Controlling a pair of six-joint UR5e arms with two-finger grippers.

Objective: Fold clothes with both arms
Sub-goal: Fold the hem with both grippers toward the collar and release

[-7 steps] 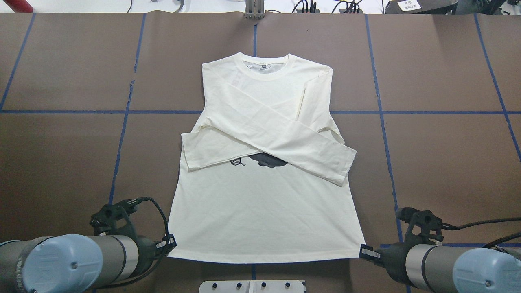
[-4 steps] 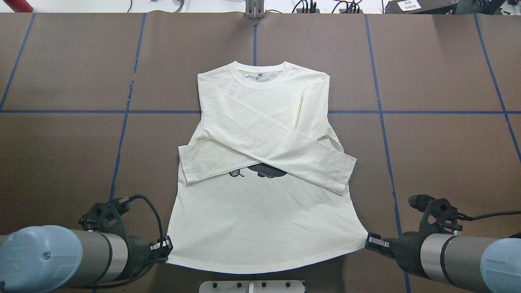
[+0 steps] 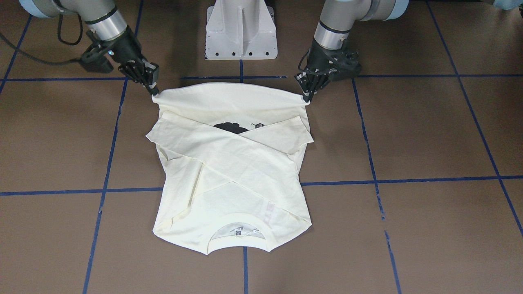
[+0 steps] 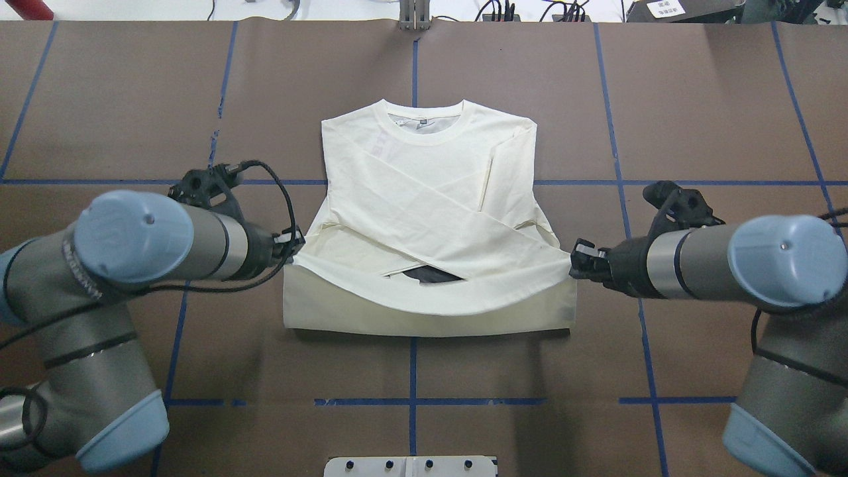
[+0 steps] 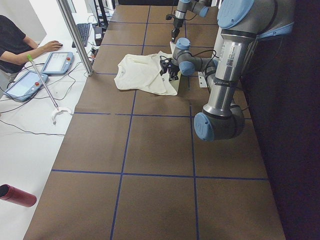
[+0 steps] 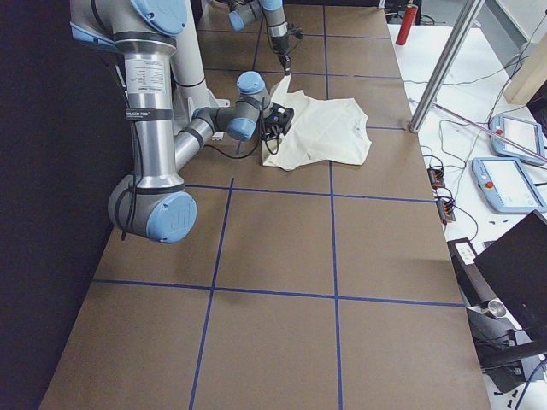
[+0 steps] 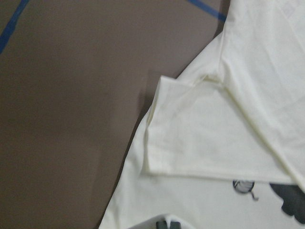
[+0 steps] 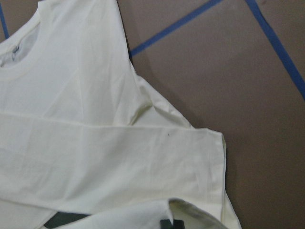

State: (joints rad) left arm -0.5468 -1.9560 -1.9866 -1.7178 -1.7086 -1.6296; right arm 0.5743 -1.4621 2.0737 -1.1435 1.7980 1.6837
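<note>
Overhead exterior: left jaws, right jaws clenched on T-shirt (image 4: 424,199) hem corners, hem raised.

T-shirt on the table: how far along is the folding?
Done: both sleeves lie crossed over the T-shirt. In hand: the left gripper and right gripper each pinch a bottom corner, the hem raised over the middle. Left: laying the hem down near the collar, perhaps more folds.

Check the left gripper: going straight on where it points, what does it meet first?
Likely the T-shirt itself: the left gripper, shut on the lifted hem corner, points down and inward at the folded sleeve cuff. Depth is unclear.
</note>
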